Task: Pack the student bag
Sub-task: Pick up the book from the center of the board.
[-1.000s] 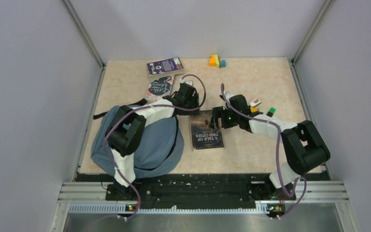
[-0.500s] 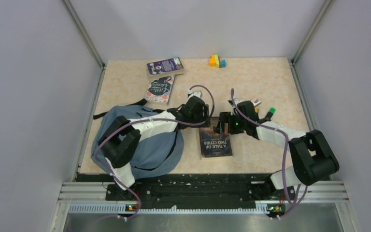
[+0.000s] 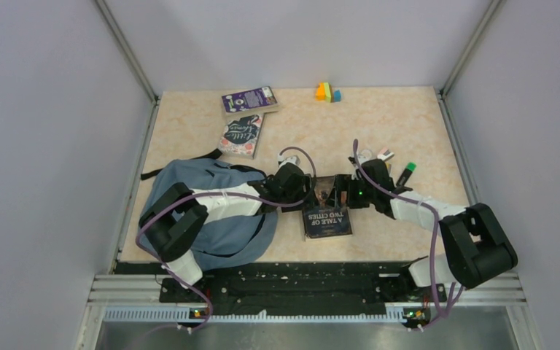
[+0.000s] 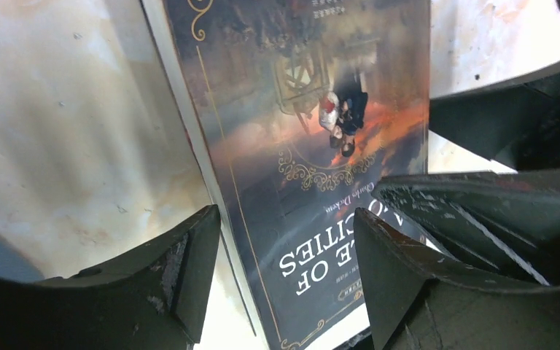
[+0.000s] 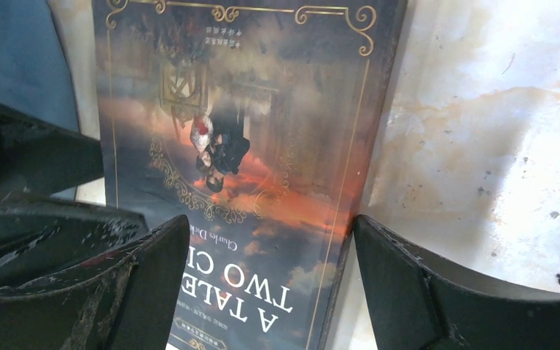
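The bag [image 3: 244, 230] lies slumped at the near left of the worktop [image 3: 379, 124], partly under the left arm; whether its mouth is unzipped cannot be told from here. Just right of it a book [image 3: 327, 219] lies flat, cover up, and both sets of jaws are down low over its far end, close to each other. The left jaws stand apart with nothing clamped: one finger [image 4: 179, 273] is over bare worktop outside the book's bag-side edge, the other over the cover. The right jaws are wide open and also empty, straddling the opposite long edge, with one finger [image 5: 423, 292] off the book and one above it. The step in hand looks to be getting a first hold on this book so it can go into the bag. A thin book lying flat offers little to pinch, so the outer finger should drop right to the worktop and slide in against the edge before closing, lifting one side only. With both arms this near, one should probably steady the book while the other grips, to avoid a clash.
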